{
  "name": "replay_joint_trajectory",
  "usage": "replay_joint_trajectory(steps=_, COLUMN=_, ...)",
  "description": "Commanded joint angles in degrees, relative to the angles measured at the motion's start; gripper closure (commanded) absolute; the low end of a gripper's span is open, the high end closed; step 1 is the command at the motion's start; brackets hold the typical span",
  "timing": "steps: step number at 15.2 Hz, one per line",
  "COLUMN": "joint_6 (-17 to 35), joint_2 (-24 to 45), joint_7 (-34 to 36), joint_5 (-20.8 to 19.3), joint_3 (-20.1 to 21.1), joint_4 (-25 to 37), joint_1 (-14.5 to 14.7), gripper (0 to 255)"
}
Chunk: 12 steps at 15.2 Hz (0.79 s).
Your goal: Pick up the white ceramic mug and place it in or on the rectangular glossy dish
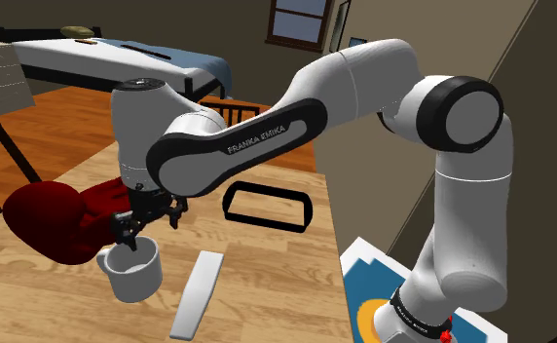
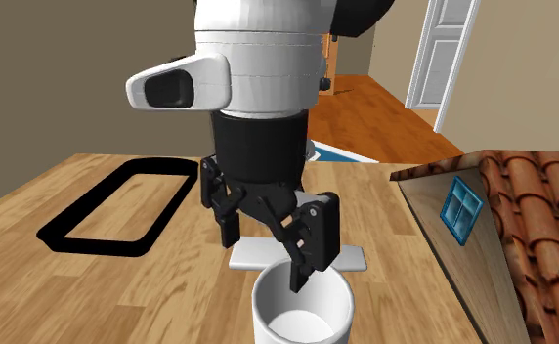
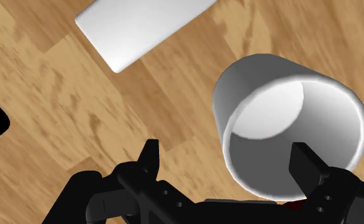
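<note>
Claw (image 1: 142, 232): wide open and holding nothing. It sits low over the mug at the lower left of the shoulder view.
Fingers (image 2: 302, 264): one dips inside the rim and the other hangs outside, so they straddle the wall. I see no contact.
Mug (image 1: 133, 273): white, upright and empty, on the wooden table. It is at the bottom centre of the second exterior view (image 2: 302, 318). A handle seems to stick out toward the shoulder view's left.
Handling: probably rigid, smooth and fairly light. It is likely slick under the pads and would chip if knocked or dropped.
Hold: pinch the wall that stands between the fingers, set well down from the rim. Squeeze firmly and keep it upright.
Dish (image 1: 199, 292): flat and white, just beside the mug on the shoulder view's right.
Open frame: black rectangular rim at the centre of the shoulder view, beyond the dish and well apart from the mug.
Red lump (image 1: 53, 219): near the mug, on the left of that view.
</note>
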Motion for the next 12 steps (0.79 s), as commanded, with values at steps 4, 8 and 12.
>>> replay_joint_trajectory(steps=4, joint_6=2.4, joint_2=2.5, joint_7=1.14, joint_5=-1.5, joint_3=-0.67, joint_4=-0.24, joint_1=0.86, gripper=0)
replay_joint_trajectory(steps=8, joint_6=4.46, joint_2=3.9, joint_7=1.68, joint_5=-2.37, joint_3=-1.16, joint_4=-1.03, joint_1=1.17, gripper=0)
replay_joint_trajectory(steps=12, joint_6=4.45, joint_2=3.91, joint_7=1.68, joint_5=-2.37, joint_3=-1.16, joint_4=-1.02, joint_1=1.17, gripper=0)
